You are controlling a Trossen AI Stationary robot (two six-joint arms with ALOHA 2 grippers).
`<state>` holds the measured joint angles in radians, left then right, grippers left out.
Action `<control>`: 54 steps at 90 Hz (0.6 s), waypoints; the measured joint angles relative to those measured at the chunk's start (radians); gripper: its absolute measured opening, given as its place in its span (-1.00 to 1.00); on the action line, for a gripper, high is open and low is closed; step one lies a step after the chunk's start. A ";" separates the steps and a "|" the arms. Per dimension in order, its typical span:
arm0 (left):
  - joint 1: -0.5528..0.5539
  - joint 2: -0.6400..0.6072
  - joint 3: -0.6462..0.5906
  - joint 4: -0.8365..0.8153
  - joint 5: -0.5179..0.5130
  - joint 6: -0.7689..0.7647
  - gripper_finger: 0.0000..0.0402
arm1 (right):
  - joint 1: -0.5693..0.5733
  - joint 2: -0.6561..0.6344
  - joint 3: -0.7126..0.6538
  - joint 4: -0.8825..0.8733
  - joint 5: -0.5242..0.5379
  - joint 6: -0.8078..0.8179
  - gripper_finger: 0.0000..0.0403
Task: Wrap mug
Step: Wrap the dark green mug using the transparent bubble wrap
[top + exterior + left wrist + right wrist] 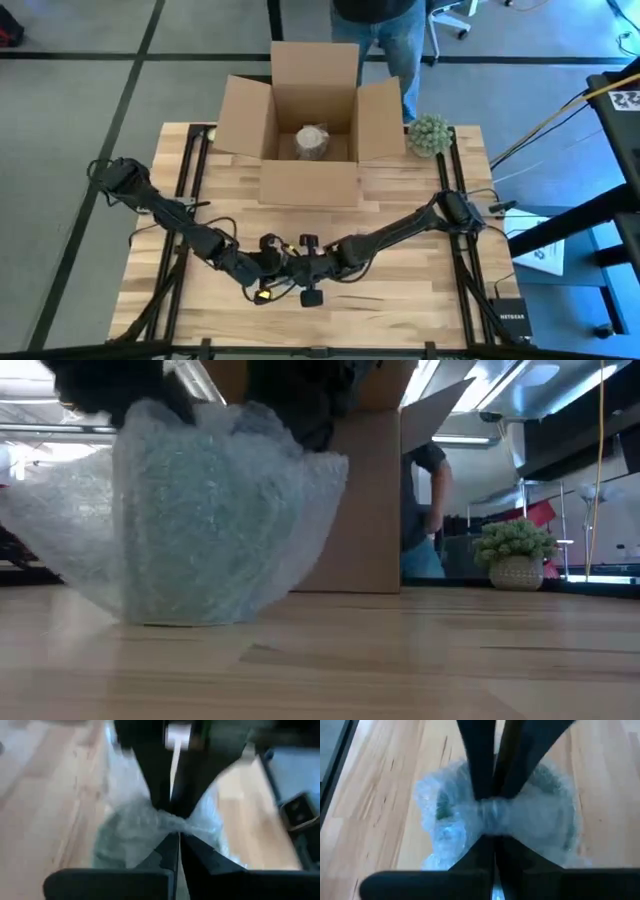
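Pinching bubble wrap (520, 827): left gripper (172, 827), right gripper (492, 822) jaws | wooden table (420, 290) | cardboard box (310, 120) behind

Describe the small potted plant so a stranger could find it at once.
Start at the open cardboard box at the table's far edge. Just off its right flap stands the potted plant, a round, pale green tuft in a light pot, the only living thing on the wooden table.

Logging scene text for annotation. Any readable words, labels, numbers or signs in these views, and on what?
"NETGEAR": on the small black box at the table's near right corner, high view.
Square black-and-white marker, no words: on the dark stand at far right.
White sheet on the floor, right of the table: print too small to read.
Cardboard box: no visible print.
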<state>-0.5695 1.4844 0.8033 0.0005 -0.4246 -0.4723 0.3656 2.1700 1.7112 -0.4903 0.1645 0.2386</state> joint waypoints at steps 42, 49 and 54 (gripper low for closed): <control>0.003 -0.028 -0.001 0.048 -0.039 0.103 -1.00 | 0.000 0.002 -0.002 -0.005 -0.002 -0.001 -1.00; 0.003 -0.027 -0.001 0.045 -0.042 0.110 -1.00 | 0.000 0.002 -0.003 0.000 -0.002 -0.007 -1.00; 0.002 -0.027 -0.001 0.052 -0.055 0.116 -1.00 | 0.000 0.003 -0.003 0.001 -0.002 -0.007 -1.00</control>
<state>-0.5671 1.4574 0.8021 0.0521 -0.4793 -0.3565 0.3660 2.1727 1.7084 -0.4889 0.1627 0.2314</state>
